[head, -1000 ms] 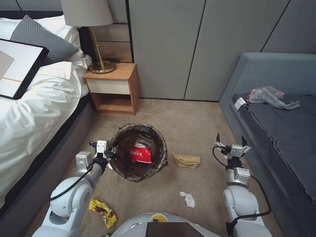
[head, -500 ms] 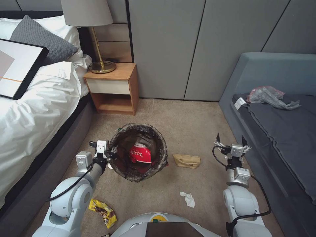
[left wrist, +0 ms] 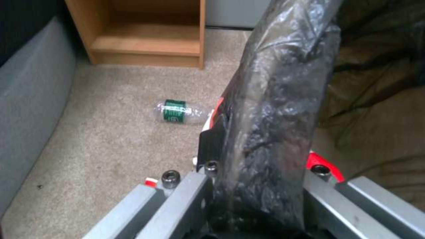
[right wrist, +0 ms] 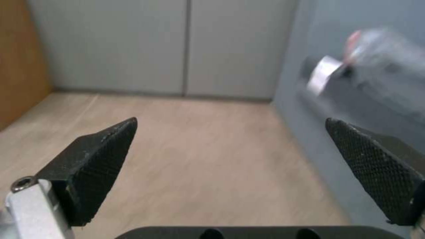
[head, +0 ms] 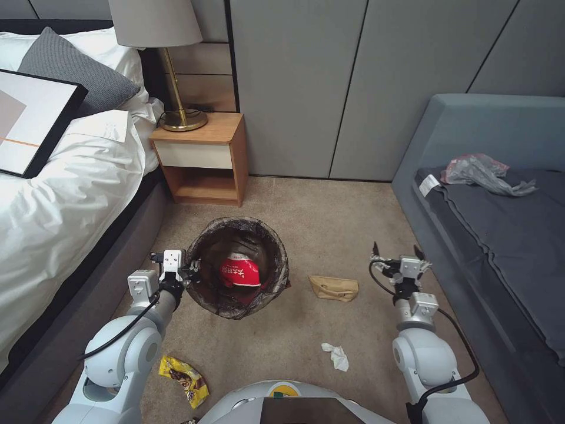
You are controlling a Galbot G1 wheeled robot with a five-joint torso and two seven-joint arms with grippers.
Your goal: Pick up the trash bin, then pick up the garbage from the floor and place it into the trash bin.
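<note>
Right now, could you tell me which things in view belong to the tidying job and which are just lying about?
Job: trash bin in the left gripper, red-and-white cup inside; tan paper bag, white tissue, snack wrapper, clear bottle; open right gripper.

Lying about: grey plastic bag, lamp, nightstand, picture frame.

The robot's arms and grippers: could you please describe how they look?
Both arms are glossy white rounded shells with silver-grey metal wrist blocks and looping black cables. The left gripper has grey metal finger mounts; the right gripper has pointed black fingers with cross-hatched pads.
</note>
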